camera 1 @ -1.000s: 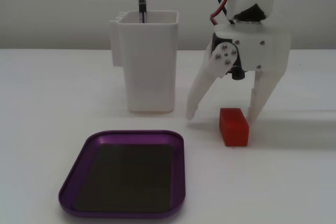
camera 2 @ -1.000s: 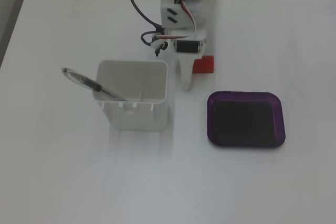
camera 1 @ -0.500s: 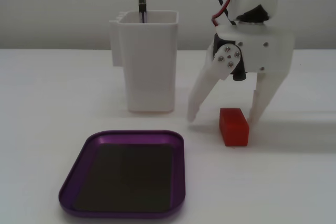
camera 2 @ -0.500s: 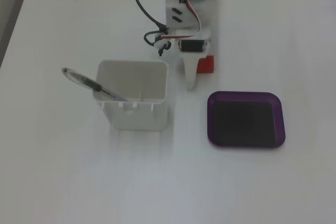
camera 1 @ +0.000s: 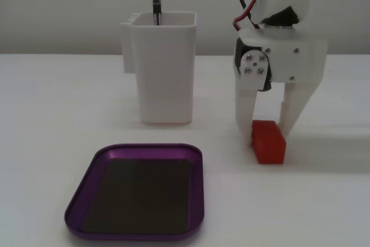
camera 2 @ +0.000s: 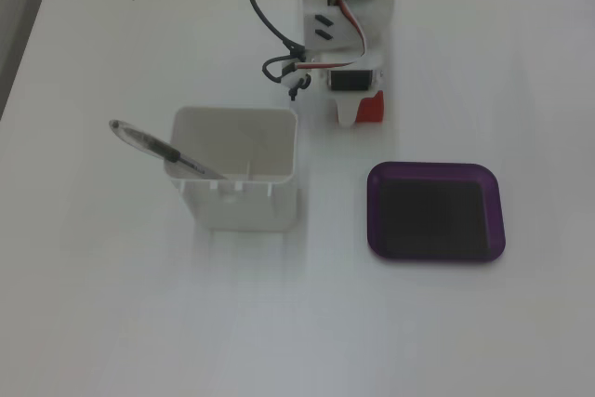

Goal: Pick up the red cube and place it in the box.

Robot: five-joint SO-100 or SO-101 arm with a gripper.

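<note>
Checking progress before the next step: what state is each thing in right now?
Red cube: on the table, between the gripper's fingers, not lifted.
Gripper: open, lowered around the cube.
Purple tray: empty, flat on the table.
White container: upright, holding a pen.

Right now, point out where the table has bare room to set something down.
Free: the tray floor, empty; the table in front of the white container; the strip between container and tray. Crowded: around the gripper, which straddles the red cube close beside the container.
</note>
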